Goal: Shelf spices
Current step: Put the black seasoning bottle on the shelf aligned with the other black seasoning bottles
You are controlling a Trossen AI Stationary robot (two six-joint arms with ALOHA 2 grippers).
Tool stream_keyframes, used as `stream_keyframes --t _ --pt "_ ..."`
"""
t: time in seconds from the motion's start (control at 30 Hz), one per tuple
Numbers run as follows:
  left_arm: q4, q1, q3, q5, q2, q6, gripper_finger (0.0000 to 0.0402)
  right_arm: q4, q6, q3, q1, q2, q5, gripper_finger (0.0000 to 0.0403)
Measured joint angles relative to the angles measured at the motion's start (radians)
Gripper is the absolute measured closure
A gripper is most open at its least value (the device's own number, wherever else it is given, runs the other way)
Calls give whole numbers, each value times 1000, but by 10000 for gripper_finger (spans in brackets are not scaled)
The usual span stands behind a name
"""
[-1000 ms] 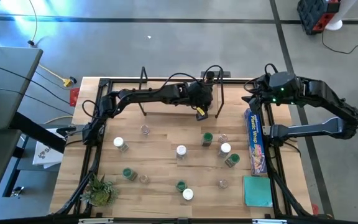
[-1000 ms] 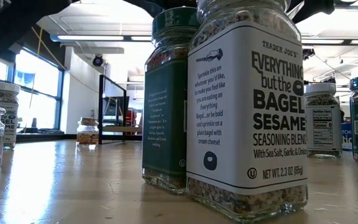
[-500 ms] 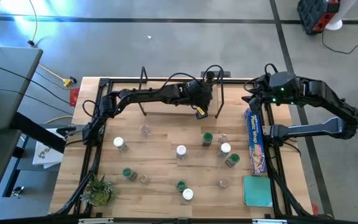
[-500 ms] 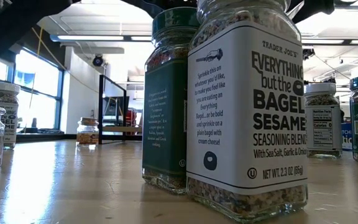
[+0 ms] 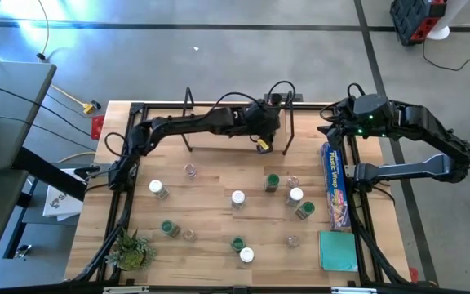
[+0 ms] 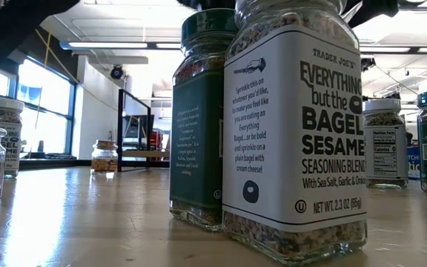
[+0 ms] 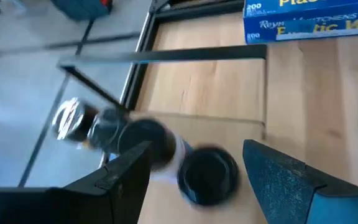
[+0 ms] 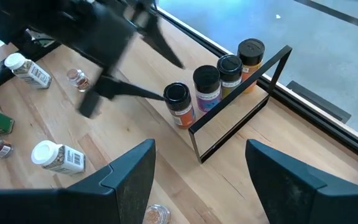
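Four dark-lidded spices (image 8: 219, 81) upright on shelf (image 8: 241, 118), perhaps touching.

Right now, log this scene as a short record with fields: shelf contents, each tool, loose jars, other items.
shelf: four dark-lidded spice jars standing in a row at its end
left tool: open, above the nearest dark-lidded jar on the shelf, not gripping it
right tool: open, empty, waiting near the table's far right corner
loose jars: about a dozen, scattered upright across the table
other items: blue plastic wrap box, small green plant
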Motion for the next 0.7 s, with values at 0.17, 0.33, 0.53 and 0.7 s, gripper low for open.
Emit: stream_keyframes --t 0.17,0.33,0.53,0.7 --pt "-184 13 -9 107 -16 -153 203 2 -16 0 0 1 10 160" --pt "-86 35 -115 141 7 -226 289 22 -40 0 0 0 11 160" --pt "37 39 -164 168 10 -250 366 24 -38 0 0 0 11 160" --pt "80 39 -166 165 10 -247 394 24 -35 0 0 0 11 160"
